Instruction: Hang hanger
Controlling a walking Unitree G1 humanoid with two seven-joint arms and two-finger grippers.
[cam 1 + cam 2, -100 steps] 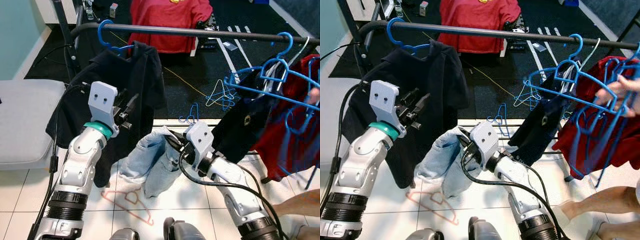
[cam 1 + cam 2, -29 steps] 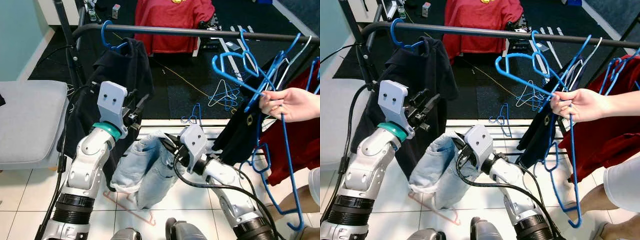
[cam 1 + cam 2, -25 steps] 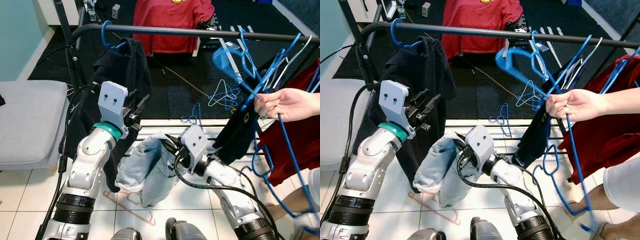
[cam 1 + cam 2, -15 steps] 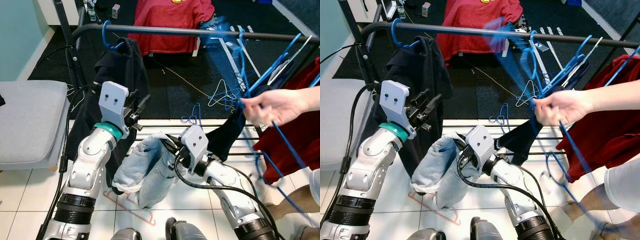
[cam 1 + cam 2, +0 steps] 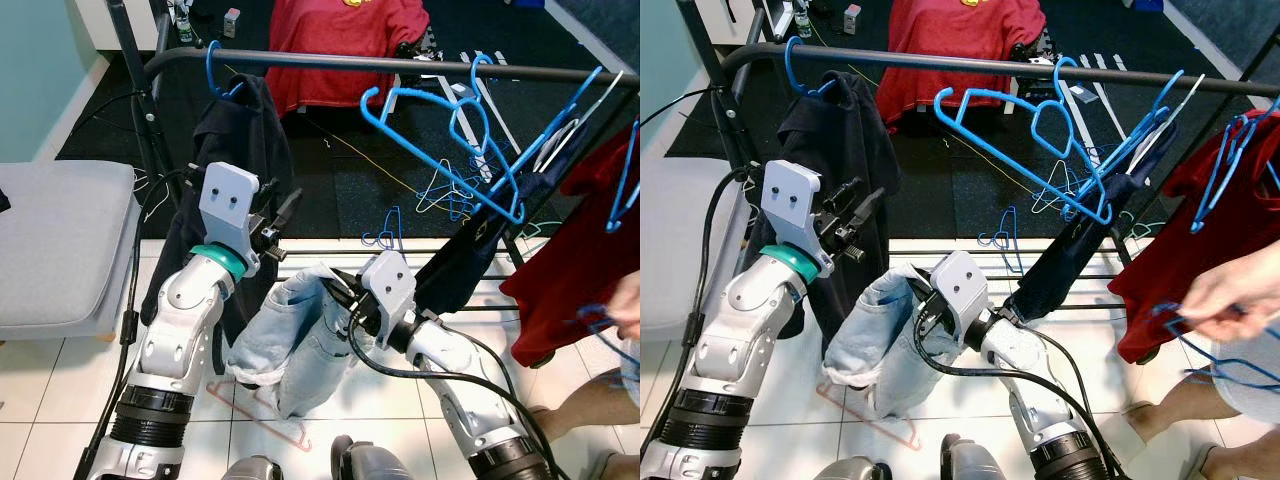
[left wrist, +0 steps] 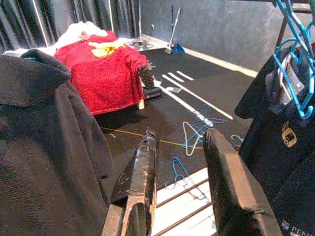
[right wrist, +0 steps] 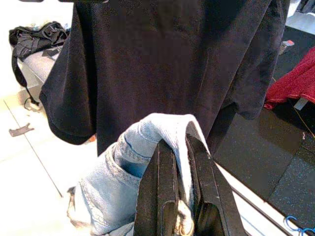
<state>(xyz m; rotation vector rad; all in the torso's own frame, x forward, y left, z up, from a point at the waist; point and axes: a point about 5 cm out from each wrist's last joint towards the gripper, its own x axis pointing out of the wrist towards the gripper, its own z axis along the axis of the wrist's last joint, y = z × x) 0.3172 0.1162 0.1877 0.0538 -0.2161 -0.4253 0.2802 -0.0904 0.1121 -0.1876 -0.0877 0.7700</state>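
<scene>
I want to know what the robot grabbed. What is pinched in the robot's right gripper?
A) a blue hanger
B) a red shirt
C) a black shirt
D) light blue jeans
D: the right gripper has its two black fingers closed on a fold of the light blue jeans, which hang down from it over the tiled floor.

Your left claw point(image 6: 179, 162) stood open beside a black garment point(image 6: 44, 147); beyond lay a red cloth point(image 6: 106, 73) and what looked like blue hangers point(image 6: 194, 132) on the floor.
</scene>
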